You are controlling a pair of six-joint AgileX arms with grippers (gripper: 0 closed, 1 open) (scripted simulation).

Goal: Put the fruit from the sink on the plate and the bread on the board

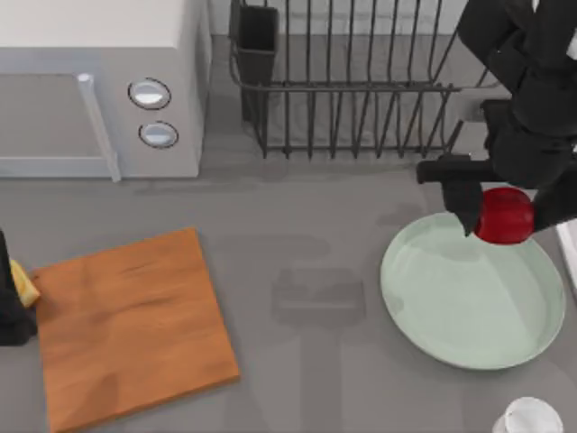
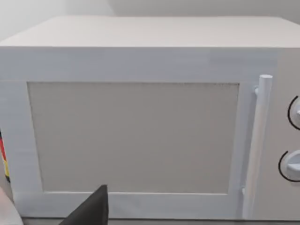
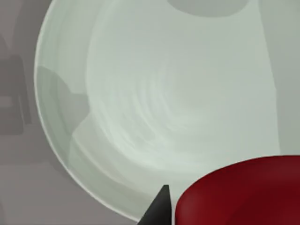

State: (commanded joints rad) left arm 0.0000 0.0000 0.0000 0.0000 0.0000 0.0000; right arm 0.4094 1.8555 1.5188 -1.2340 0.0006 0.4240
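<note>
- Top view: right gripper [image 1: 499, 212] pinches the fruit [image 1: 503, 216] above the plate's [image 1: 469, 347] far rim, near the rack [image 1: 347, 86]. Risk: released here, the fruit could strike the rim and roll off.
- Top view: left gripper [image 1: 13, 298] at the board's [image 1: 131, 325] left edge, bread [image 1: 23, 287] against it; finger state cannot be told. Risk: bread landing off the board.
- Left wrist view: microwave [image 2: 140, 122] close ahead; collision risk.
- Right wrist view: fruit [image 3: 243, 194] held over the plate [image 3: 154, 103].

bare plate [image 1: 451, 307] beneath, rack [image 1: 352, 81] behind

Bread [image 1: 24, 289] mostly beyond left edge
</note>
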